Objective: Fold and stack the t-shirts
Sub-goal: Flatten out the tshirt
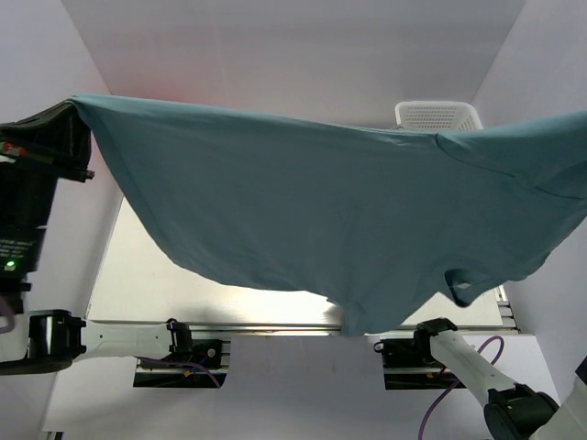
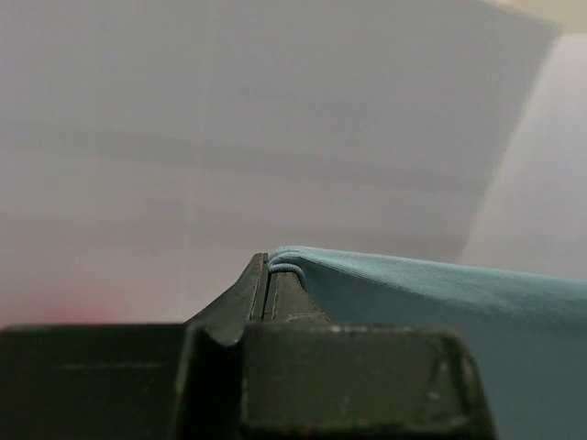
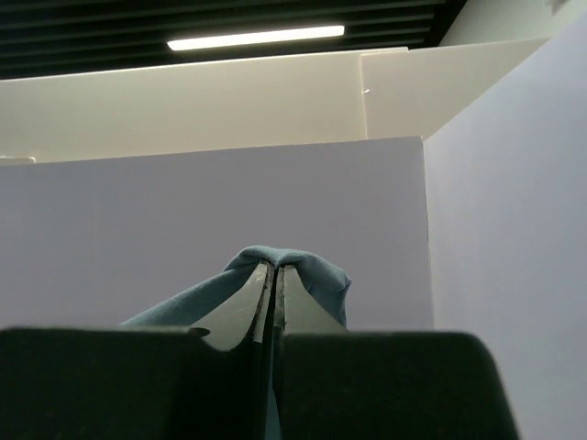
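A dusty teal-blue t-shirt (image 1: 321,211) hangs stretched wide across the top view, high above the table, sagging in the middle with a sleeve at lower right. My left gripper (image 1: 75,103) is shut on its upper left corner; the left wrist view shows the hem (image 2: 289,266) pinched between the closed fingertips. My right gripper is past the right edge of the top view; in the right wrist view it (image 3: 276,268) is shut on a fold of the shirt (image 3: 303,266). No other shirts show.
A white lattice basket (image 1: 438,115) stands at the back right, partly hidden by the shirt. The pale table (image 1: 138,275) lies below, enclosed by white walls (image 1: 293,46) on the left, back and right. Arm bases (image 1: 183,353) sit at the near edge.
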Available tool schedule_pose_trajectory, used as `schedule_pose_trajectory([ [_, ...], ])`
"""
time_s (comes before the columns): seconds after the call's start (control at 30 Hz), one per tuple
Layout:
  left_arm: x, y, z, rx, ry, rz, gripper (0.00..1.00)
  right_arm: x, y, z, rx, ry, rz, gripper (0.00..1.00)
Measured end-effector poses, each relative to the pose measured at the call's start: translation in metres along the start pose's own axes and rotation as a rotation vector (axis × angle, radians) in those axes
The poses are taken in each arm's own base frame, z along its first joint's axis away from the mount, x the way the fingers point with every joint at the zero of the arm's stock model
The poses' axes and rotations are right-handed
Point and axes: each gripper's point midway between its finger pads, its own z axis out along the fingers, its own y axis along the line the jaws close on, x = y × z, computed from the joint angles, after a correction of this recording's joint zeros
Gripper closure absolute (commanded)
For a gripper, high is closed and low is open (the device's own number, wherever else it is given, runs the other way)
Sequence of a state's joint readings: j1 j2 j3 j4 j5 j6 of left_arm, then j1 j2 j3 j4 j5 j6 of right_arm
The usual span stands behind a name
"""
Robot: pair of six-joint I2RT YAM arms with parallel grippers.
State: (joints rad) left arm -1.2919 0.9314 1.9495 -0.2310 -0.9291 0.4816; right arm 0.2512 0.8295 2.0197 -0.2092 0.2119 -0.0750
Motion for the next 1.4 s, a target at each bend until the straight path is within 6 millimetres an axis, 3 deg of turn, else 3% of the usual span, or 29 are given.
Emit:
schedule_pose_trajectory([
  [0.27, -0.037, -0.008, -0.024, 0.251, -0.09, -0.137, 1.0, -0.032, 0.008, -0.015, -0.064, -0.068, 0.017, 1.0],
  [0.53, -0.062, -0.019, -0.052, 0.467, -0.151, -0.222, 1.0, -0.069, 0.011, -0.034, -0.105, -0.149, 0.032, 1.0],
  [0.73, -0.062, -0.03, -0.059, 0.535, -0.152, -0.229, 1.0, -0.084, 0.008, -0.044, -0.1, -0.189, 0.036, 1.0],
  [0.83, -0.058, -0.032, -0.057, 0.527, -0.141, -0.224, 1.0, -0.079, 0.008, -0.04, -0.092, -0.189, 0.034, 1.0],
  [0.97, -0.038, -0.036, -0.045, 0.454, -0.111, -0.173, 1.0, -0.045, 0.009, -0.027, -0.08, -0.136, 0.022, 1.0],
  [1.07, -0.01, -0.042, -0.032, 0.377, -0.066, -0.109, 1.0, 0.004, 0.01, -0.015, -0.064, -0.043, 0.013, 1.0],
  [1.23, 0.052, -0.043, -0.01, 0.18, 0.012, 0.053, 1.0, 0.111, 0.013, -0.002, -0.033, 0.13, -0.007, 1.0],
  [1.4, 0.127, -0.042, -0.005, -0.004, 0.088, 0.267, 1.0, 0.232, 0.009, -0.018, 0.019, 0.335, -0.027, 1.0],
])
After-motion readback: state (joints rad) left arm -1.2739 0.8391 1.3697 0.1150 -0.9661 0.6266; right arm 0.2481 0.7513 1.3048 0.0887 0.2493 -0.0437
